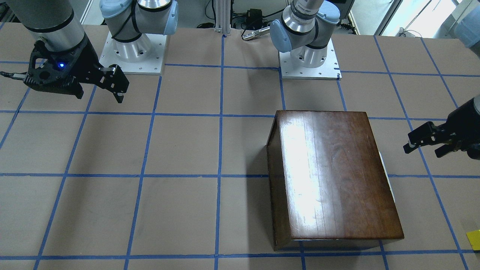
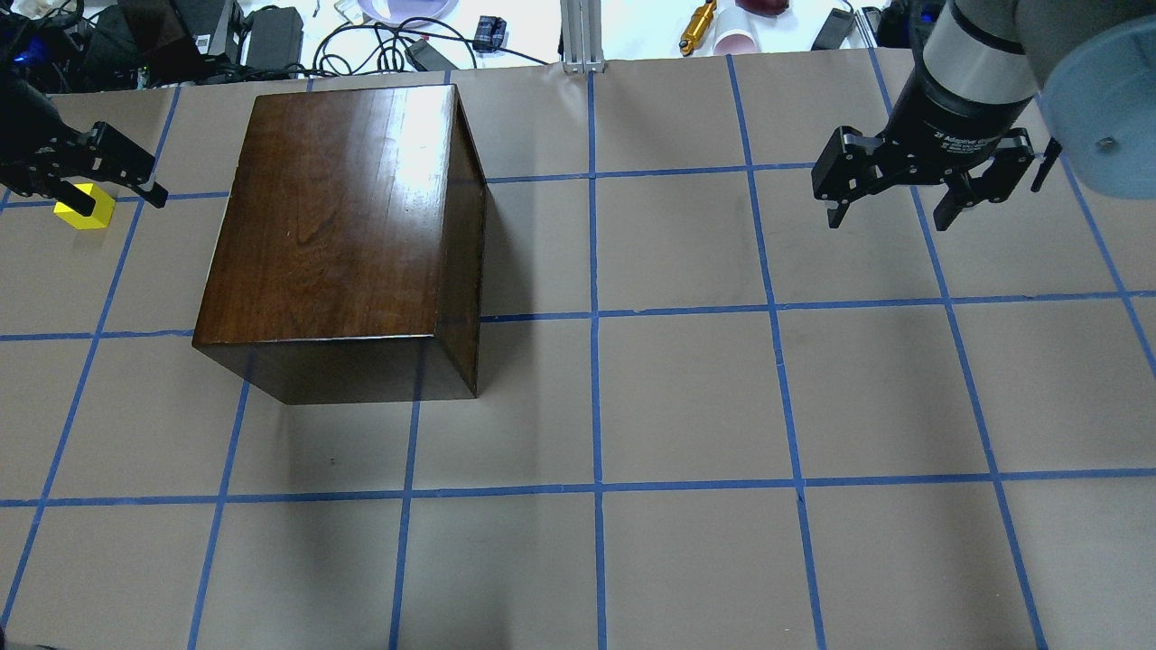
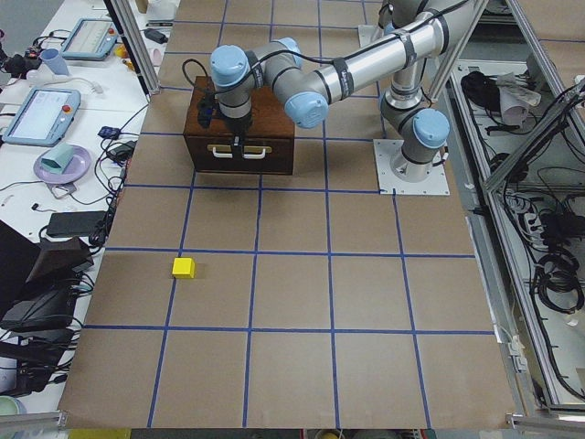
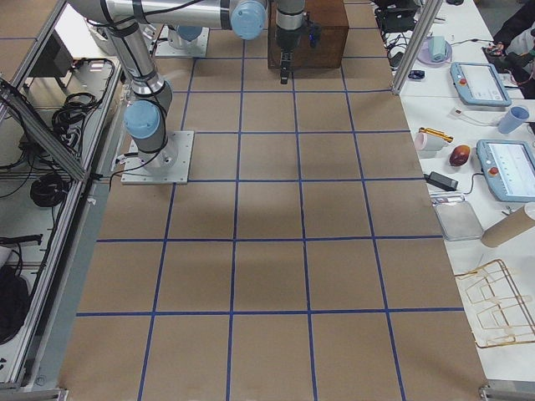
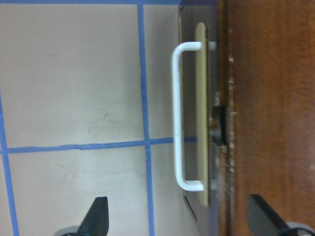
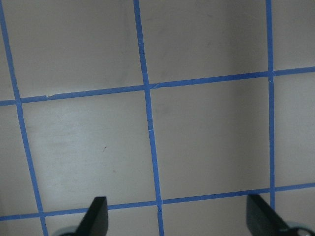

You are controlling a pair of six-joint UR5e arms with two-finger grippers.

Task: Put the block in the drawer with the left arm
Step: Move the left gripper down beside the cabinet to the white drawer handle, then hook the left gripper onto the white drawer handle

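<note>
1. Two grippers hang above the desk [image 2: 686, 397], and neither one holds anything.
2. The left gripper [image 5: 179, 221] has its jaws spread wide with nothing between them. In the left wrist view it looks straight down on the pale handle [image 5: 176, 118] of the drawer [image 3: 270, 157].
3. The drawer is pushed fully into the glossy dark-brown box [image 2: 334, 208]. Its dark front panel sits flush with the casing, on the side facing the robot's left.
4. The left arm [image 3: 366, 64] reaches out beside the box, so its gripper hangs in the air just off the drawer front. It touches neither the handle nor the wood.
5. The block [image 3: 184, 267], a small yellow cube, sits flat on the desk out in front of the drawer, well apart from the box.
6. In the overhead view the block [image 2: 86, 206] shows partly behind one finger of the left gripper [image 2: 122, 194]. The exterior left view shows the two are well apart.
7. The right gripper [image 2: 890, 217] also has its jaws parted and empty. It hangs over bare desk on the robot's right, far from the box, and its wrist view shows only brown surface and blue tape lines [image 6: 147, 88].
</note>
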